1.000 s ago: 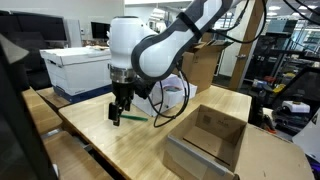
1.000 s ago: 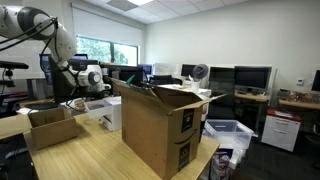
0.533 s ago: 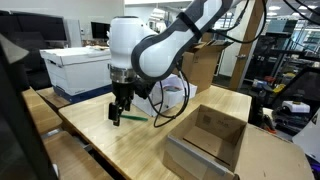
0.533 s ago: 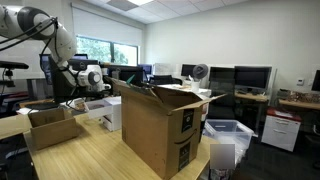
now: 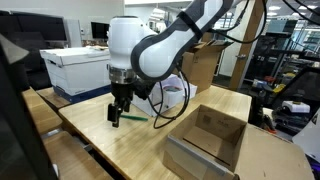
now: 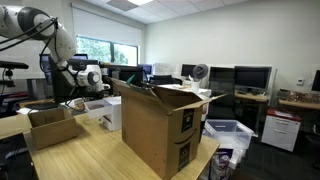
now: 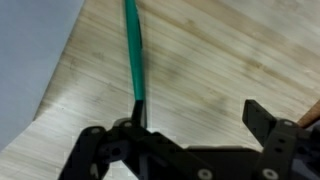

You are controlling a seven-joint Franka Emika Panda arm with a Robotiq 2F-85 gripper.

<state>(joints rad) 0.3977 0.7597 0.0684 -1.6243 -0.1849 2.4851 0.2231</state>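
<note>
- Green marker lies flat on your table, pointing to 12 o'clock in the wrist view.
- Your gripper hangs over it, released and empty, so the marker rests free.

Green pen on a wooden table, seen from the wrist.

The gripper hangs over the pale wooden table with its jaws spread wide and nothing between them. The green pen lies lengthwise, running from far off down to the left-hand finger. A white box stands just left of it.
</note>
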